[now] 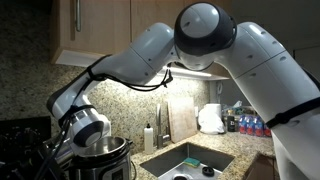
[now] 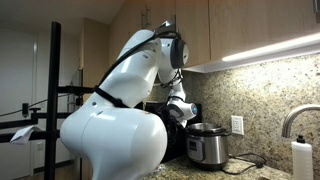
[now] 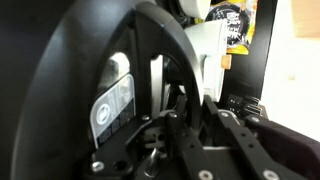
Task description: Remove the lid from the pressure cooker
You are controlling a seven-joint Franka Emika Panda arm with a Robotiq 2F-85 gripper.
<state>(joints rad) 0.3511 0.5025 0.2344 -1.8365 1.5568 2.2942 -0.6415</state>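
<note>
The tool (image 3: 205,135) is slightly open; in the wrist view its dark fingers (image 3: 232,128) come up from the bottom and merge with the black behind them. Right against them is the lid (image 3: 70,90), a big black round shape filling the left of that view. Its edge sweeps in an arc, and I can't tell whether it lies flat or tilted.

In an exterior view the tool (image 1: 88,135) sits at the top of the pressure cooker (image 1: 112,155), on the side toward the stove (image 1: 18,140). The cooker stands upright on the counter (image 1: 240,150), and I can see inside it.

On the cooker's other side are a soap bottle (image 1: 150,137), a cutting board (image 1: 182,118) leaning on the wall, and the sink (image 1: 195,155), with something small in it that I can't make out. In an exterior view the robot's own arm (image 2: 110,130) covers much of the scene, and the cooker (image 2: 208,148) shows just past it.
</note>
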